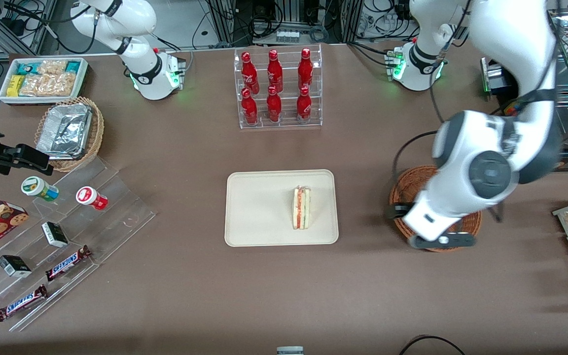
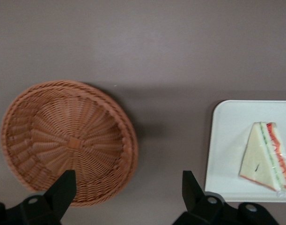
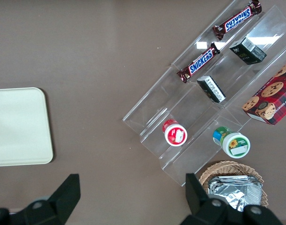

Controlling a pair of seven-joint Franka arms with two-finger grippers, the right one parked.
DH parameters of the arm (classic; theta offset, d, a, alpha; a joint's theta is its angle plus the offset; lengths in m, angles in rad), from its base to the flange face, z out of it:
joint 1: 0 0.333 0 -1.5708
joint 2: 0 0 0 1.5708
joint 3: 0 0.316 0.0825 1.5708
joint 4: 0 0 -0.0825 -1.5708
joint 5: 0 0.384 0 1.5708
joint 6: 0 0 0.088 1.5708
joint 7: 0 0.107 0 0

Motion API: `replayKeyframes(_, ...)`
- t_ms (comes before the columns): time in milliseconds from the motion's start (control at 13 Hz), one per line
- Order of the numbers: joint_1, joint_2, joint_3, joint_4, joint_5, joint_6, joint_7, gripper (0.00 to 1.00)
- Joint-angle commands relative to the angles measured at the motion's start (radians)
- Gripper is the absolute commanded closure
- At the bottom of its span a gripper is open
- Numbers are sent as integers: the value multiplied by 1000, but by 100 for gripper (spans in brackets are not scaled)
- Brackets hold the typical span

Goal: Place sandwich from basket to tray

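the sandwich (image 1: pixel 301 207) lies on the tray (image 1: pixel 259 207), by the tray edge at three o'clock in the front view, its red and green cut edge showing. the basket (image 1: pixel 405 192) sits on the brown counter (image 1: pixel 190 276) toward the working arm's end, apart from the tray. the tool (image 2: pixel 128 192) hangs above the basket, fingers (image 2: pixel 63 187) spread wide, holding nothing.
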Motion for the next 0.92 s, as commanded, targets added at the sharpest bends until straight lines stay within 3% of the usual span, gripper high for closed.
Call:
replayKeyframes(0,81,-85,-9,-6,-20,-123,66,0)
replayKeyframes(308,142,-240,-4,-13,-15,-301,74,0)
replayKeyframes(846,155,-421,98,-62,-3,-386,84,0)
